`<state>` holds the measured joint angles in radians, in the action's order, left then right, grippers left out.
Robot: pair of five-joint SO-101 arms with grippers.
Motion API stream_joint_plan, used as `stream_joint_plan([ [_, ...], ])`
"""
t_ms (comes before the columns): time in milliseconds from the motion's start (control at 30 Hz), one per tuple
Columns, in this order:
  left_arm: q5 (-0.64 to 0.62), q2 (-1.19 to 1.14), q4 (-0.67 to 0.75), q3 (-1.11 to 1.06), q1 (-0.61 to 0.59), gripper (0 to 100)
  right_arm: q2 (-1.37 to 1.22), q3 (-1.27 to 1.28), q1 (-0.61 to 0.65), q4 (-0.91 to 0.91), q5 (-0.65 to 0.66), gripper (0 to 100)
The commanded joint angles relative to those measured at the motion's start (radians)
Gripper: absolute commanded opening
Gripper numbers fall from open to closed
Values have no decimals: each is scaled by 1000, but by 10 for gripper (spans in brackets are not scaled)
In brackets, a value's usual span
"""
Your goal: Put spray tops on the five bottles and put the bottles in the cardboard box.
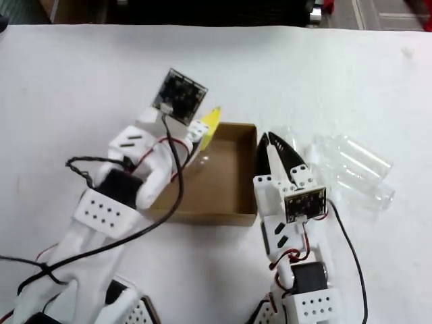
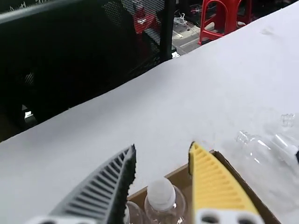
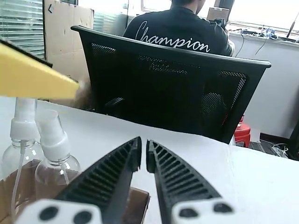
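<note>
Hovering with left gripper (image 2: 162,154) spread over a capped bottle (image 2: 161,193) standing in the cardboard box (image 1: 223,202). Resting at the box's right wall with right gripper (image 3: 144,149) pressed nearly together, pinching nothing. Probably nearer that arm: uncapped bottles (image 1: 354,169) lying toward the bench's (image 1: 304,67) right edge, long axes pointing back at the box.

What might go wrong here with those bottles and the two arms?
The open left gripper hangs just above the capped bottles standing in the cardboard box; coming down off-centre, it might tip them. The clear bottles lying on their sides near the right gripper could roll away if nudged.
</note>
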<state>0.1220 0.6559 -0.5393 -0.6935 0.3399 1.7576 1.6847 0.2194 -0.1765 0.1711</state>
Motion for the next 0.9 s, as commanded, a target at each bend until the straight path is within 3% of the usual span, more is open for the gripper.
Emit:
stream_joint_plan([
  [0,0,12,-219,298,1,173,-2,8,12,13,12,15],
  [267,0,13,-586,620,-127,172,-2,8,12,13,12,15],
  [467,0,151,-753,635,-282,172,-2,8,13,13,12,15],
  [667,0,449,-735,310,-441,172,-2,8,27,12,12,15],
  [867,0,829,-499,-204,-529,172,5,8,45,-15,14,15],
])
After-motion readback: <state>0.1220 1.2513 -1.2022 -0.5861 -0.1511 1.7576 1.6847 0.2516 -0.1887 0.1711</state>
